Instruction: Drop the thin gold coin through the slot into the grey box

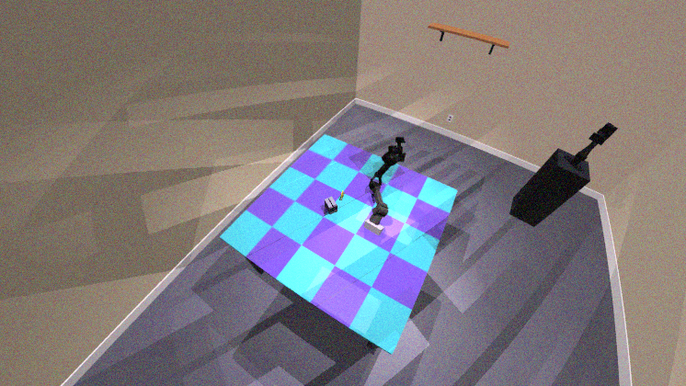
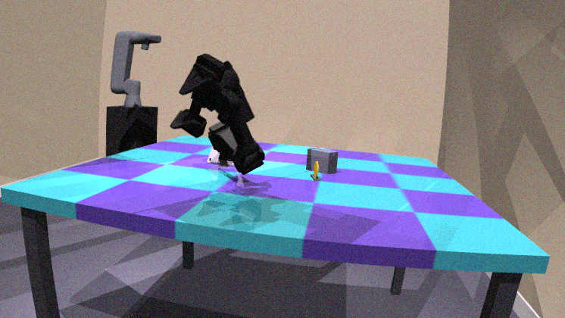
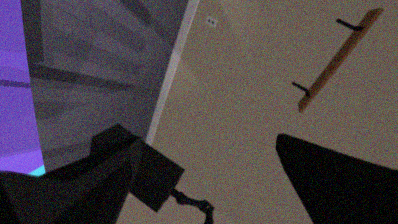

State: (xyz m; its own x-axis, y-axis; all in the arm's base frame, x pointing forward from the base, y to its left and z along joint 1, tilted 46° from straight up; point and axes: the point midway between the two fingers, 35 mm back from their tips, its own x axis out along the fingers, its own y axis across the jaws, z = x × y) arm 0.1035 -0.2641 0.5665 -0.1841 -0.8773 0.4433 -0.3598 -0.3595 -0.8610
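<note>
The checkered table top (image 2: 355,205) of cyan and purple squares, carried on dark legs, bears every item of the task. The black six-joint arm (image 2: 229,114) rises from a pale square base plate (image 1: 374,226) near the middle of the table and folds back over itself. Its black parallel-jaw gripper (image 1: 399,141) is raised well above the surface and points away from the task items, toward the far wall. The jaws stand wide apart with nothing between them; in the wrist view the two dark fingers frame only bare wall and floor.

The thin gold coin (image 2: 316,167) stands upright on its edge in the shallow dark-green holder (image 2: 315,177) (the holder shows only as a small dark foot beneath the coin). Coin and holder sit on the table, well apart from the gripper. The closed grey box (image 2: 322,160) stands just beside and behind the coin in the exterior view, the two close together but not visibly touching. In the top view the box lid shows a dark narrow slot (image 1: 329,204); the coin appears there only as a small yellow speck (image 1: 341,195) next to the box.

Beyond the table, a black pedestal (image 1: 549,187) stands on the grey floor and carries a second, grey arm-shaped mount (image 2: 126,65). An orange wooden wall shelf (image 1: 467,35) on two black brackets hangs on the beige wall (also visible in the wrist view, tilted).
</note>
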